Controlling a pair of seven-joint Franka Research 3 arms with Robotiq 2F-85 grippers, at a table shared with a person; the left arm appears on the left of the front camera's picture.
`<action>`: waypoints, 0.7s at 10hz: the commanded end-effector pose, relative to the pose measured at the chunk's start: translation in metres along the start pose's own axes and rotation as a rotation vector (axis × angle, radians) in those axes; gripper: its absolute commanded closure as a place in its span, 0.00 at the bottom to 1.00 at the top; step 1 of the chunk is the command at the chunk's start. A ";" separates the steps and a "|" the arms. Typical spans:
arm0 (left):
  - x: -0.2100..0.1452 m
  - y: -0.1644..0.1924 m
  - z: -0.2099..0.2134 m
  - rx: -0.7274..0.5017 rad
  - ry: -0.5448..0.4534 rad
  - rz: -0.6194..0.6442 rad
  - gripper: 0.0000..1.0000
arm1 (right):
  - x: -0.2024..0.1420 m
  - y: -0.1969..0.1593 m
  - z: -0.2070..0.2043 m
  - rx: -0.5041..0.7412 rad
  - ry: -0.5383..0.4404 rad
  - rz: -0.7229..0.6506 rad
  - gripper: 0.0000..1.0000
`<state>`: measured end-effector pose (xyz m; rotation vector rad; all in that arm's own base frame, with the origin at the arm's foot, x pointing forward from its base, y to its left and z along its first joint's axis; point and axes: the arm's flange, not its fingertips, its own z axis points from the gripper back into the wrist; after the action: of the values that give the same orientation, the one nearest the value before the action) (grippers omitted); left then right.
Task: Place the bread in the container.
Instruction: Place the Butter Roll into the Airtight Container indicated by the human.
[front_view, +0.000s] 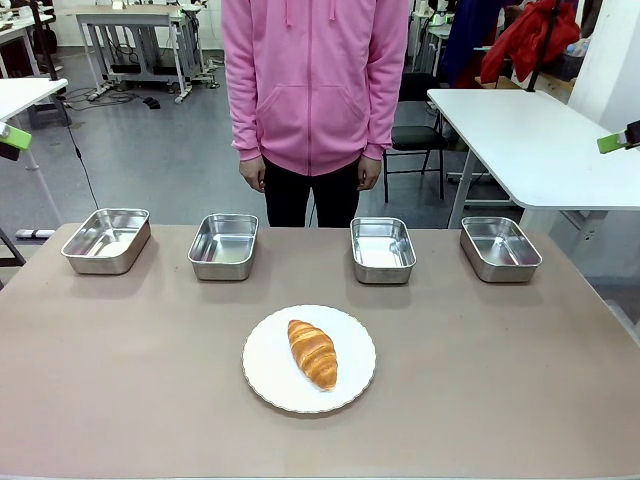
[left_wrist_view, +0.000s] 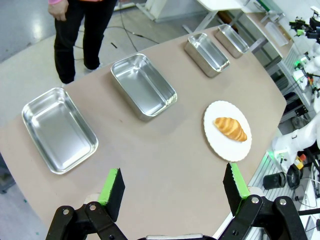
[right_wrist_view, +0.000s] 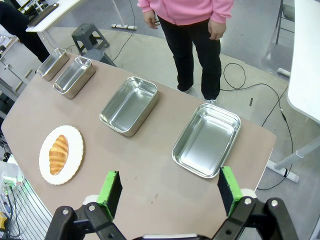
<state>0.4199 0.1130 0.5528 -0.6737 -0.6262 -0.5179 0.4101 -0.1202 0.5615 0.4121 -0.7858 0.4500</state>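
Golden-brown ridged croissant (front_view: 313, 353) | judging it light, flaky, crushable; gripping gently across thick middle | left fingers (left_wrist_view: 110, 187), right fingers (right_wrist_view: 109, 190) hanging spread

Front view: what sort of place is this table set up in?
Most likely a robotics lab or workshop, not a kitchen. White worktables and a loose cable sit on a bare grey floor behind the person, and the croissant on its plate looks staged before four steel trays.

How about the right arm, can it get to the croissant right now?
Probably yes. The croissant lies uncovered on the plate, bare table lies between it and the open right gripper, and the person's hands hang by their sides, well away.
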 end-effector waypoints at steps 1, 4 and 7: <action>-0.001 -0.001 0.002 -0.007 -0.003 -0.006 0.00 | 0.000 0.000 -0.001 0.010 -0.017 0.001 0.00; -0.001 -0.001 0.002 -0.007 -0.003 -0.006 0.00 | 0.000 0.000 -0.001 0.010 -0.017 0.001 0.00; -0.001 -0.001 0.002 -0.007 -0.003 -0.006 0.00 | 0.000 0.000 -0.001 0.010 -0.017 0.001 0.00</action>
<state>0.4199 0.1130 0.5528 -0.6737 -0.6262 -0.5179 0.4101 -0.1202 0.5615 0.4121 -0.7858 0.4500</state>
